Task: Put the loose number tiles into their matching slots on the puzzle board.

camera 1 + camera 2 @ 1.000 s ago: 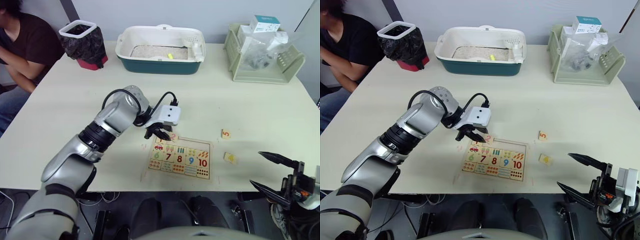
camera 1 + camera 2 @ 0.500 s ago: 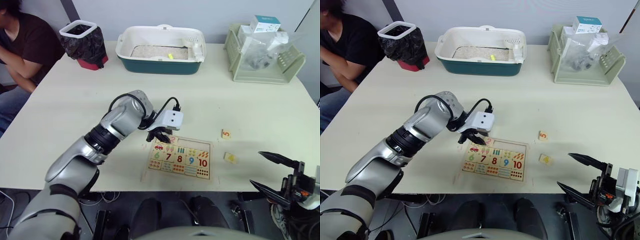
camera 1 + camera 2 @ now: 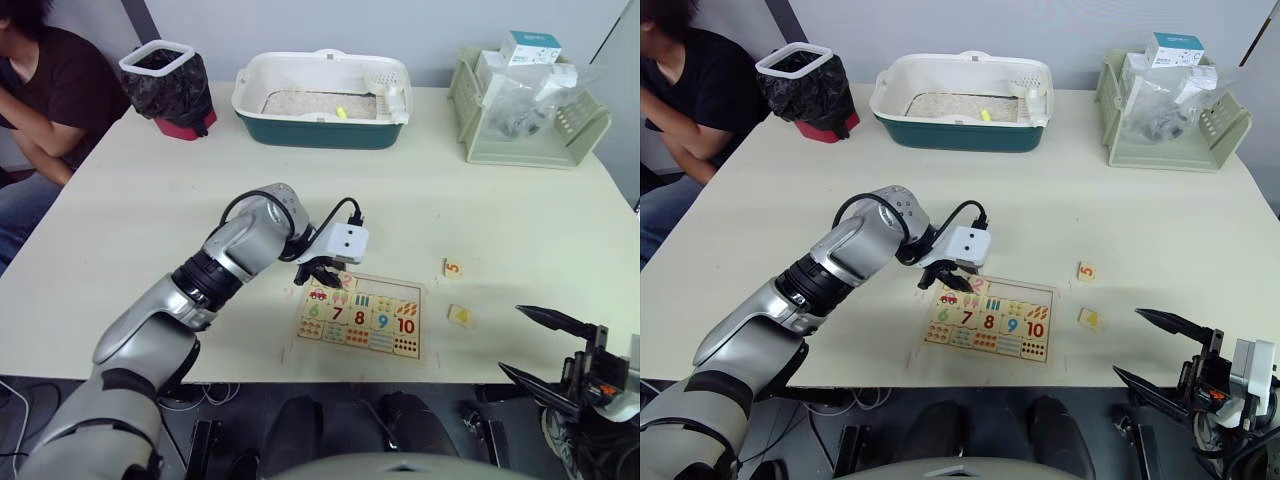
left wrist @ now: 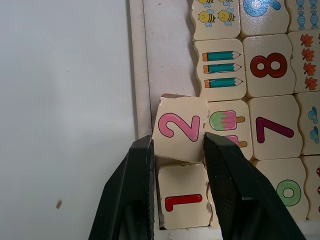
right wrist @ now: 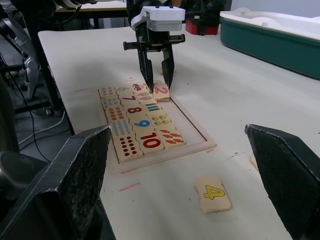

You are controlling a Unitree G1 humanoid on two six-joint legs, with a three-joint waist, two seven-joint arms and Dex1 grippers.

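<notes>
The puzzle board lies near the table's front edge, its lower rows filled with picture tiles and numbers 6 to 10. My left gripper is shut on the pink "2" tile, which is tilted over the board's open slot row, right beside the seated red "1" tile. Two loose tiles lie on the table right of the board: the "5" and the "4". My right gripper hangs open off the table's front right, holding nothing.
A white and teal tray stands at the back centre, a bin lined with a black bag at the back left, a pale green basket at the back right. A person sits at the far left.
My left gripper has moved slightly down, bringing the "2" tile down over the slot row beside the "1". The right arm has stayed put.
</notes>
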